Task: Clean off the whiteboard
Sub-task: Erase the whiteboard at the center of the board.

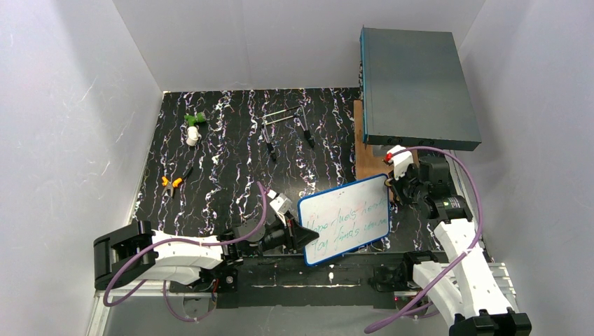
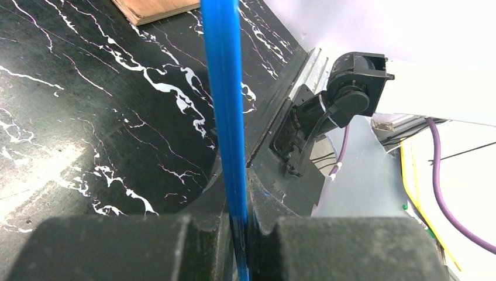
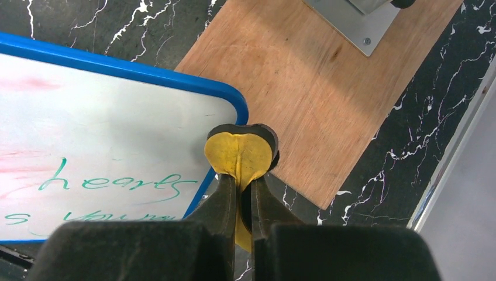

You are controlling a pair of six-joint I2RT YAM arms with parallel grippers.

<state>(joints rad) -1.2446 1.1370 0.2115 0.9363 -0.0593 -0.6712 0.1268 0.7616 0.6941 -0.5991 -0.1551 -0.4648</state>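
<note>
The left gripper (image 2: 238, 231) clamps the smooth blue frame of the whiteboard (image 1: 344, 220), near the marbled black table's (image 1: 224, 140) front edge. The right gripper (image 3: 241, 196) pinches a round yellow pad (image 3: 240, 153) at its rounded corner.

The left arm (image 1: 178, 253) and right arm (image 1: 462, 269) are showing white shells over black joints, each trailing a purple cable (image 2: 437, 175) and ending in matte black fingers (image 3: 134, 252).

My left claw (image 1: 300, 236) clamped on whiteboard (image 1: 344, 219) edge, arm low, reaching right. Right claw (image 3: 243, 190) pinching yellow pad (image 3: 240, 153).
</note>
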